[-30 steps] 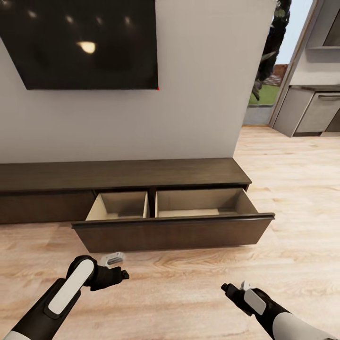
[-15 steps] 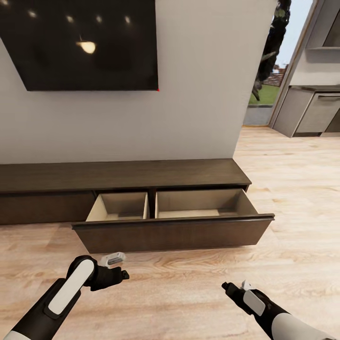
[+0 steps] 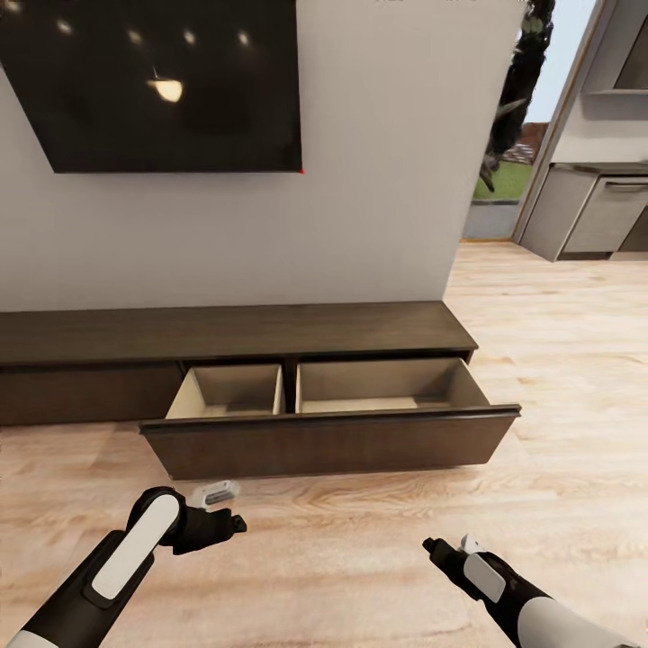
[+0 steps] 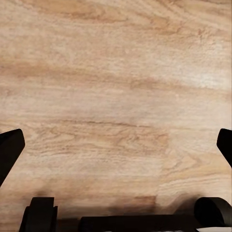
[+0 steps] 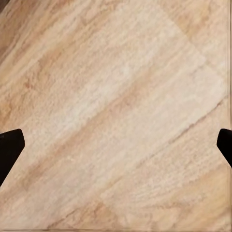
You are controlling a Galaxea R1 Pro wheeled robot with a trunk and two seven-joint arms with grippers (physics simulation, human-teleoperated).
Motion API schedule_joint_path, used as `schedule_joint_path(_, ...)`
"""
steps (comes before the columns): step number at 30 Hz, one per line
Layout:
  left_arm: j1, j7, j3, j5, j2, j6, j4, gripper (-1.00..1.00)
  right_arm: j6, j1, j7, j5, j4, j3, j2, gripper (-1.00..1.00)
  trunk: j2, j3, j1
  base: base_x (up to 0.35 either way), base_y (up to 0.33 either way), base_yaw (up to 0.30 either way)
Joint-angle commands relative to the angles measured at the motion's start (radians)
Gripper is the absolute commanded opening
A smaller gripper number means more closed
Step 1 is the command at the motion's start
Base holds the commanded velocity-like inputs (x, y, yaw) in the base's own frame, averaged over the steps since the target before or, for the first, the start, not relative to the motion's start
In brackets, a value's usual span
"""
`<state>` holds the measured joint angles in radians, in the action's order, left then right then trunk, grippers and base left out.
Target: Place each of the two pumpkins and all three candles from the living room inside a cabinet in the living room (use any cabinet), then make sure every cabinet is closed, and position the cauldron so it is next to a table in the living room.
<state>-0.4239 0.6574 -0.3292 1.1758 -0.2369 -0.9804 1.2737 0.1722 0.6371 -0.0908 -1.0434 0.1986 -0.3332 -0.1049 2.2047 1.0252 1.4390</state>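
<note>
The cabinet (image 3: pixel 234 331) is a long, low, dark brown unit against the pale wall, under a black TV (image 3: pixel 153 81). Its right-hand drawer (image 3: pixel 328 441) is pulled out, and the parts of its two tan compartments that I can see hold nothing. My left gripper (image 3: pixel 236 522) hovers low over the plank floor just before the drawer's left end, open (image 4: pixel 116 150), with only floor between its fingertips (image 4: pixel 9 150). My right gripper (image 3: pixel 430 545) hangs over the floor before the drawer's right half, also open (image 5: pixel 116 142). The pumpkins, candles, cauldron and table are out of view.
Light wood floor (image 3: pixel 558 360) stretches to the right of the cabinet. Grey kitchen units (image 3: pixel 594 216) stand at the back right, beyond the wall's end. A glazed opening (image 3: pixel 508 162) there looks out on greenery.
The whole picture has shifted very slightly. The arms, the grippers and the pulled-out drawer stand as they did.
</note>
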Motion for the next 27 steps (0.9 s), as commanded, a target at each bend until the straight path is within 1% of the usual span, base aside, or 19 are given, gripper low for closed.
schedule_joint_path(1, -0.001, 0.011, -0.002, 0.010, -0.001, 0.000, 0.001, 1.00, 0.004, 0.000, -0.007, -0.007, 0.003, -0.007, -0.001, 1.00, 0.000, 0.001, -0.001, -0.190, 0.000, 0.000)
schedule_joint_path(5, 0.000, 0.010, -0.002, 0.010, -0.001, 0.000, 0.001, 1.00, 0.004, 0.000, -0.007, -0.007, 0.002, -0.007, 0.000, 1.00, 0.000, 0.001, -0.001, -0.084, 0.000, -0.010)
schedule_joint_path(9, 0.000, 0.010, -0.002, 0.010, -0.001, 0.000, 0.001, 1.00, 0.004, 0.000, -0.007, -0.007, 0.002, -0.007, 0.000, 1.00, 0.000, 0.001, -0.001, -0.016, 0.000, -0.148)
schedule_joint_path(13, -0.001, 0.010, -0.002, 0.010, -0.001, 0.000, 0.001, 1.00, 0.004, 0.000, -0.007, -0.008, 0.002, -0.007, 0.000, 1.00, 0.000, 0.003, -0.001, -0.067, 0.000, -0.253)
schedule_joint_path(20, -0.001, 0.008, -0.002, 0.010, -0.001, 0.000, 0.001, 1.00, 0.004, 0.000, 0.000, -0.012, 0.002, -0.007, -0.001, 1.00, 0.000, 0.007, -0.001, -0.195, 0.000, -0.272)
schedule_joint_path(27, -0.001, 0.007, -0.002, 0.010, -0.001, 0.000, 0.001, 1.00, 0.004, 0.000, 0.014, -0.013, 0.002, -0.006, -0.001, 1.00, 0.000, 0.012, -0.001, -0.036, 0.000, -0.261)
